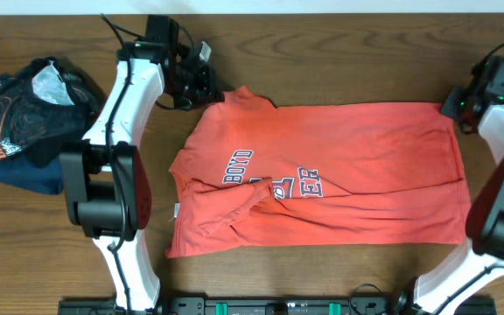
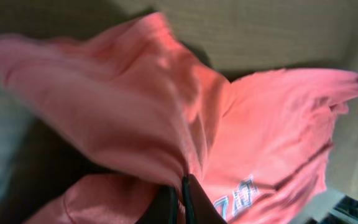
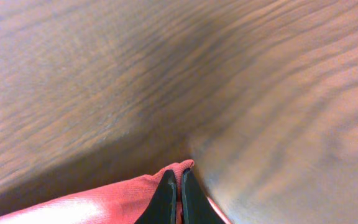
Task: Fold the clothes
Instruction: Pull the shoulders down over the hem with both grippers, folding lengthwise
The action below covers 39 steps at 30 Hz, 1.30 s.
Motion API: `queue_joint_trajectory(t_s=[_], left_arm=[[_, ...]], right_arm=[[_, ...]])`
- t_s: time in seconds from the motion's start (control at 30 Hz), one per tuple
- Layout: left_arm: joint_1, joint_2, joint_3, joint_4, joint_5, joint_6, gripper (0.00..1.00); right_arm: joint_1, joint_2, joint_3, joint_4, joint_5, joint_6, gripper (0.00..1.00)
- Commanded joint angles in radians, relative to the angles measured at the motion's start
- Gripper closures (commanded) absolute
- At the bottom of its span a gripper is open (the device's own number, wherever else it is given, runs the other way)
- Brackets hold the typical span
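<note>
**Item under work.** The T-shirt [image 1: 339,175] is coral-red soft knit cotton. It lies spread on the worktop [image 1: 339,52] with the neck end toward the left arm's side and the hem toward the right arm's side. The dark blue, white-edged block lettering [image 1: 274,179] faces up. The body panel is mostly flat with shallow diagonal creases. Loose fabric is bunched and lapped over the chest at the neck end, covering the middle letters.

**Left tool** [image 2: 184,182]. Closed, pinching a raised fold of the T-shirt at its far corner on the neck end. In the left wrist view the cloth rises in a loose, blurred drape away from the fingertips.

**Right tool** [image 3: 179,175]. Closed on the far hem corner, with a small rounded tip of coral fabric showing just past the black fingertips. The hem edge beside it runs nearly straight.

**Surface.** The worktop is brown wood-grain, smooth and matt.

**Edges and clearance.**
- A strip of bare wood runs along the far side of the T-shirt, between the two tools.
- A narrower strip lies on the near side, before the arm bases.
- A dark garment [image 1: 24,114] with an orange swirl print is heaped at the far left end. It is well apart from the T-shirt, with the left arm [image 1: 125,96] standing between them.
- The hem lies just beside the right arm's lower link.
</note>
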Motion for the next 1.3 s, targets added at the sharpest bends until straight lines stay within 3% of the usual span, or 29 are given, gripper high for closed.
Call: queue_joint_trajectory(t_s=[0.0,0.33,0.57,1.1,1.27], left_arm=[[0.009,-0.034,0.016,-0.062,-0.016,0.003,0.94],[0.031,-0.073,0.016,-0.350,-0.035,0.050,0.94],[0.031,-0.073,0.016,-0.534,-0.235,0.074,0.94],[0.029,-0.073,-0.117,-0.622,-0.257,0.135,0.94],[0.019,-0.095,-0.192,-0.624,-0.193,0.147,0.94]], right_arm=[[-0.016,-0.096,-0.003,-0.059,0.061,0.015,0.99],[-0.022,-0.249,-0.003,-0.426,0.090,0.015,0.99],[-0.038,-0.252,-0.005,-0.621,0.129,0.016,0.99],[-0.134,-0.252,-0.008,-0.742,0.130,0.031,0.99],[-0.141,-0.252,-0.008,-0.740,0.131,0.034,0.99]])
